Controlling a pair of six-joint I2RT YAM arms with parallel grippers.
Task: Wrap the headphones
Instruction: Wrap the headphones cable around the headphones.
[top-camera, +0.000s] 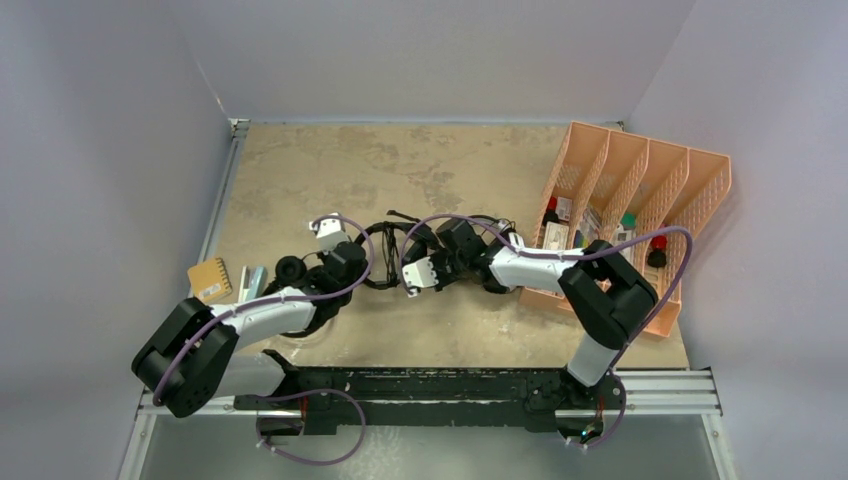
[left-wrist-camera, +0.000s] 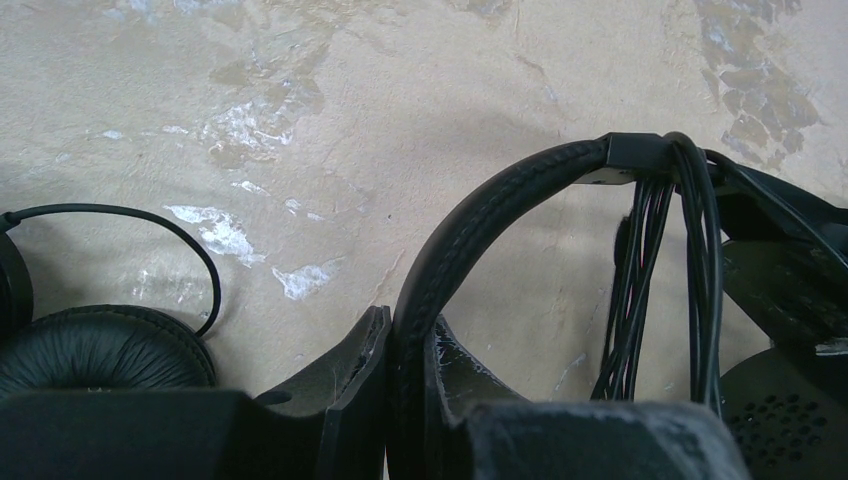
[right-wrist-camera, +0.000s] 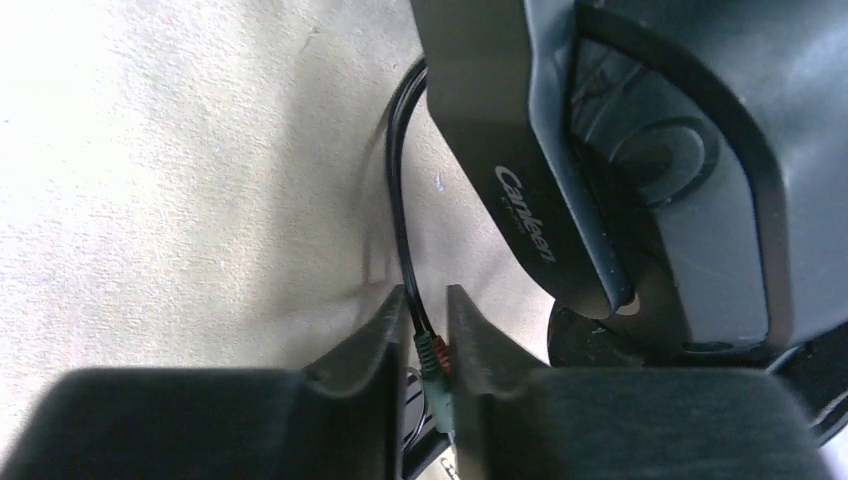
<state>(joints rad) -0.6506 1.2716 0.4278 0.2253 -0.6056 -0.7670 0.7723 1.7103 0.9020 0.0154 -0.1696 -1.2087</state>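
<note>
Your left end effector (left-wrist-camera: 408, 325) is clamped on the stitched padded headband (left-wrist-camera: 500, 190) of the large black over-ear headphones (top-camera: 384, 256), which sit mid-worktop between the two arms. That is a sound hold: the band looks springy yet firm, and its stitched skin should give grip.

Your right end effector (right-wrist-camera: 425, 300) has its fingers drawn in on the thin black cable (right-wrist-camera: 400, 200) just above its red and green plugs (right-wrist-camera: 432, 355), beside the glossy black ear cup (right-wrist-camera: 640, 160). Several turns of cable (left-wrist-camera: 650, 260) hang looped over the band.

Expect the cable to be limp, light and slick. It will likely slide through a loose pinch and let the loops slacken, so hold it near the stiffer plug end. Avoid the ear cup: its hard smooth shell looks slippery and too wide to grip.

The small black headphones with round cushioned pads (left-wrist-camera: 100, 350) lie just left of your left arm, their own thin cable arching nearby, close enough to snag.

The worktop (top-camera: 420, 170) is beige, mottled and worn, probably offering fair friction. A peach plastic file rack (top-camera: 690, 190) crowds the right edge behind the right arm. A small tan notebook (top-camera: 210, 280) sits at the left. Grey walls close in on three sides.
</note>
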